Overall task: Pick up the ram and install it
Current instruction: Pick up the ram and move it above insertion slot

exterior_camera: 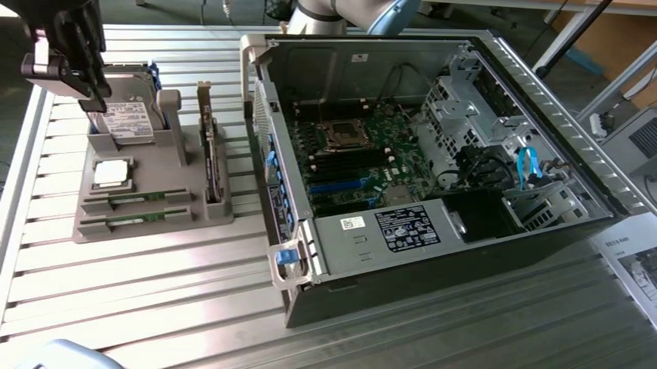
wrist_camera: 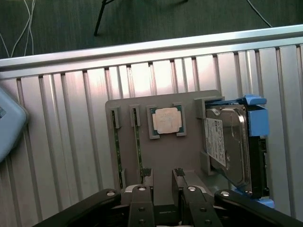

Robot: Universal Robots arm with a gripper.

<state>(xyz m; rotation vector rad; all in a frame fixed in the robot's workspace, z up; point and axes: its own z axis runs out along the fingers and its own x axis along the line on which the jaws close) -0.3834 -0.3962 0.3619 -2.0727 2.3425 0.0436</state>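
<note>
Two ram sticks, thin green boards, stand on edge in slots of the grey holder; one stick sits just behind the other. In the wrist view the ram sticks run side by side beside a square processor chip. My gripper hangs above the holder, beside the silver hard drive. Its fingers stand apart with nothing between them, so the gripper is open and clear of the ram.
The open computer case lies at the exterior view's right, with its motherboard and memory slots exposed. An upright card stands in the holder beside the case. A pale blue object and a paper sheet lie on the slatted table.
</note>
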